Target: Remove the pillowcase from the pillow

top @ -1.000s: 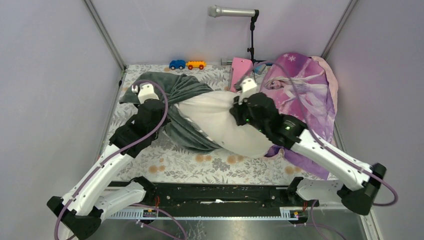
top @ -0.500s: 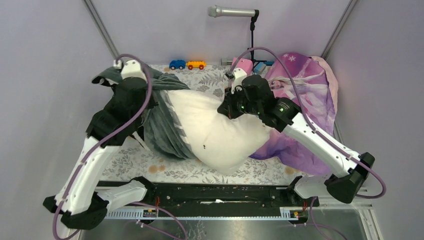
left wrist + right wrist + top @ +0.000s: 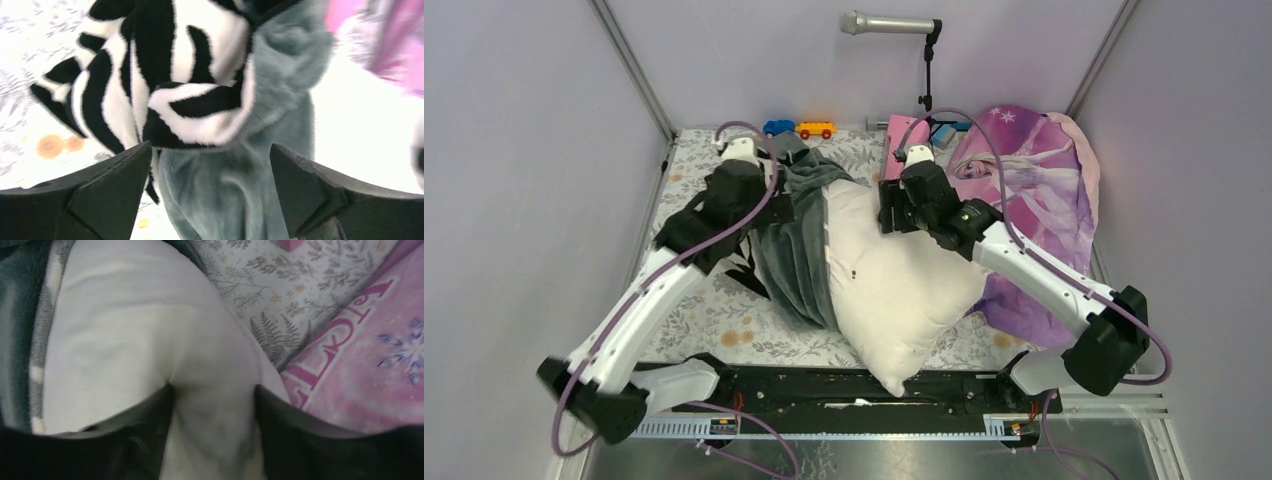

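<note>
The left hand (image 3: 210,147) stands wide, holding nothing, over the pillowcase (image 3: 799,250) at the pillow's (image 3: 894,280) left side. The grey plush and a zebra-striped cloth (image 3: 165,75) bunched with it lie just beyond its fingers. The right hand (image 3: 214,390) is partly open around a loose fold of white cloth at the pillow's far right corner.

Most of the pillow lies bare on the bench (image 3: 724,320), with the pillowcase wrapping only its left end, so the job looks far along and the step in hand is a regrasp. Next, the left hand probably needs a fresh bite on the plush close to the pillow. It should then pull away leftward while the right hand anchors the pillow.
</note>
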{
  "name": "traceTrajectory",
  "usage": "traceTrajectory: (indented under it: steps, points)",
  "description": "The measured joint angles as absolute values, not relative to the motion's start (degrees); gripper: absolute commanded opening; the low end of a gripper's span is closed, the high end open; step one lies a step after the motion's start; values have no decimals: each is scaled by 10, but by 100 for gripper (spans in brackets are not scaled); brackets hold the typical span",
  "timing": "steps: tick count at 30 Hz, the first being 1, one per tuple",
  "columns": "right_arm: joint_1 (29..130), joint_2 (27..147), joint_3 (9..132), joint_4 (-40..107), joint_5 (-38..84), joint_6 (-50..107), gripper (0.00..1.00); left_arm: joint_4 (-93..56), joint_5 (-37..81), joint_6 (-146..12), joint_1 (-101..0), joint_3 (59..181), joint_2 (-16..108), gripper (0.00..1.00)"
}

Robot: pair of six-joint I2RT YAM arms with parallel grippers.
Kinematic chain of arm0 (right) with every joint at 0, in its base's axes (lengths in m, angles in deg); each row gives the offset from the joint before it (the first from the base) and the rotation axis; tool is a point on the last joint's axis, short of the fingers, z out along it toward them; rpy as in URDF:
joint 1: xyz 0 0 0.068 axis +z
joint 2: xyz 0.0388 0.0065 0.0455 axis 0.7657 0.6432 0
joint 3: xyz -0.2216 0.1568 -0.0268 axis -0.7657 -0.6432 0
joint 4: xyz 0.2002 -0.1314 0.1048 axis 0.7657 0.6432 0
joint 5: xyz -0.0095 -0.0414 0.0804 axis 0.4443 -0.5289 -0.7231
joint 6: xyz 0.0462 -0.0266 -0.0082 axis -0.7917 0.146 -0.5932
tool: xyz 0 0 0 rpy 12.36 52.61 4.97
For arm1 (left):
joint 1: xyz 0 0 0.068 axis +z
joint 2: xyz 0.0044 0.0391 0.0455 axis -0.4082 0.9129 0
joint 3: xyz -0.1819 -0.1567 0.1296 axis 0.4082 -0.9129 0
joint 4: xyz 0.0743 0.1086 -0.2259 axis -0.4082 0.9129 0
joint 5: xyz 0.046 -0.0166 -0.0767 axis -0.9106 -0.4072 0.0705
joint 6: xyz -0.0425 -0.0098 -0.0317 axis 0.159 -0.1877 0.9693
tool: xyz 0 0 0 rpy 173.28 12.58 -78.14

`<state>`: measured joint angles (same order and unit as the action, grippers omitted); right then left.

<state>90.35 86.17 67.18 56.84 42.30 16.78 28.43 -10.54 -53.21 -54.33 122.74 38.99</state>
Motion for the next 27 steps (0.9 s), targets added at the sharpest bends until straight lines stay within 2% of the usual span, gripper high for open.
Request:
traceTrajectory:
  steps: [1,2,7,11,16,21,27]
  points:
    - [904,867,672,562,428,169,99,276,-88,-532,-543,1220,366,99]
    - [903,872,672,556,432,170,99,260,-63,-532,-543,1209,337,99]
    - [903,875,672,538,433,173,100,191,85,-523,-543,1145,214,99]
    - [907,865,679,551,418,177,100,156,137,-506,-566,1095,205,99]
    - [962,838,711,585,437,197,100,153,115,-473,-651,1024,248,97]
    - [1013,788,700,604,432,203,99,159,24,-431,-773,1019,309,99]
    - [1014,728,570,595,406,185,100,164,-71,-402,-834,1030,368,95]
